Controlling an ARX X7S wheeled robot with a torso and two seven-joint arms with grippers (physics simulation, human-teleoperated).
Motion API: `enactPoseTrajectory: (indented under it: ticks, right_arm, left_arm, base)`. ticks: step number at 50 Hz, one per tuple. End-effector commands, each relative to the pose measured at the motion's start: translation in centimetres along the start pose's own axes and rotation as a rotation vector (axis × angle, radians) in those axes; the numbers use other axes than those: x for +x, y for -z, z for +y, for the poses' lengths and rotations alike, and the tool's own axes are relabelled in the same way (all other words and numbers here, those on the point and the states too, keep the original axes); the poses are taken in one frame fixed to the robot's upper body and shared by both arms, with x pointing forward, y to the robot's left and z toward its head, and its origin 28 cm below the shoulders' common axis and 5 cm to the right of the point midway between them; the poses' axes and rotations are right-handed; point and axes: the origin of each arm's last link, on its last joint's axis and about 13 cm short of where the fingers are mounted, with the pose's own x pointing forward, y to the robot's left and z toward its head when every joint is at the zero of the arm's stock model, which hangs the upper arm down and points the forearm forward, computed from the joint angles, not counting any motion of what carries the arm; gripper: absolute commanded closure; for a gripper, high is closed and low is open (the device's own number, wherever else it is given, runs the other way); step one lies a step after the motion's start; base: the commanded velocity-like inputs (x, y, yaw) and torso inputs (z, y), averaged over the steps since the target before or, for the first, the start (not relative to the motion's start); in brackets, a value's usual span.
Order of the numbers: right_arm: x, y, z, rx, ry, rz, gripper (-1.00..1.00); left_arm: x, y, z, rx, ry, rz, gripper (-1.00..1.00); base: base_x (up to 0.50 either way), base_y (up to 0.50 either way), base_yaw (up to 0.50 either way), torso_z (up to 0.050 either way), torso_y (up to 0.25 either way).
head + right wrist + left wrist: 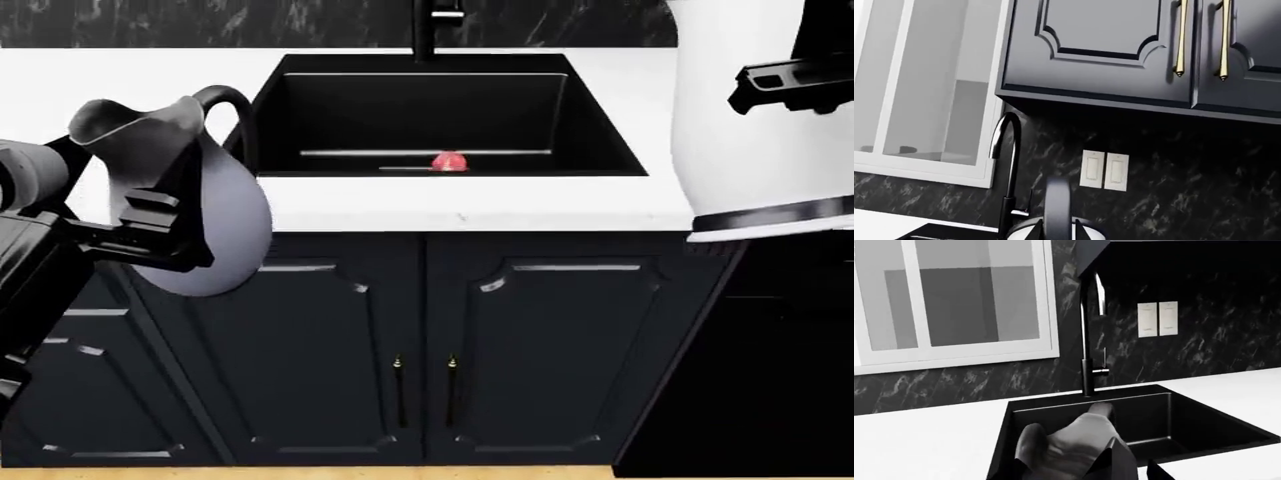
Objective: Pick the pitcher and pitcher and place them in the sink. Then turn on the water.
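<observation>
Left gripper: the left gripper (160, 235) is clamped on the blue-grey jug (187, 200), carrying it in the air at the left of the head view, in front of the cabinet doors (427, 340) and the table's front edge.
Blue-grey jug: upright or nearly so, dark spout and handle up top, round pale belly below; in the left wrist view its body (1074, 445) fills the foreground with the basin just beyond.
Right gripper: the right gripper (787, 85) is up at the right edge, grasping the white jug (754, 130) by its handle, jaws either side of it.
White jug: tall, held aloft, black base band showing low down; its black handle (1057, 210) rises into the right wrist view.
Sink: the sink (601, 110) sits set into the white table (120, 75), both jugs outside it; a small red thing (450, 161) lies on the floor of the basin.
Faucet: black faucet (1087, 340) stands behind the basin, by the window (954, 300) — no stream running from it.
Wall: two pale switches (1105, 171) on the dark marble backsplash.
</observation>
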Motion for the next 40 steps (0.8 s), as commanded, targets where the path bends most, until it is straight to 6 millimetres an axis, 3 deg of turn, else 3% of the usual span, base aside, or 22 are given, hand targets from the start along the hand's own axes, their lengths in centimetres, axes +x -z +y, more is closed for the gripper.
enactPoseTrajectory:
  ticks: [1,14,40]
  right_arm:
    - [0.1,-1.1,-0.3,-0.019,0.027,-0.067,1.0]
    - [0.1,-1.1,-0.2,-0.015,0.018,-0.069,1.0]
    - [0.8,-2.6,0.6,0.001,-0.058,-0.073,1.0]
  left_arm:
    - [0.1,-1.4,0.5,0.008,-0.049,-0.084,1.0]
    - [0.1,-1.7,0.4,0.016,-0.044,-0.086,1.0]
    - [0.4,-4.5,0.5,0.113,0.006,-0.084,1.0]
  base:
    - [-0.1,-0.5,0.0,0.0,0.0]
    - [-0.09,-0.5,0.0,0.001,0.005]
    - [-0.09,-0.5,0.0,0.002,0.005]
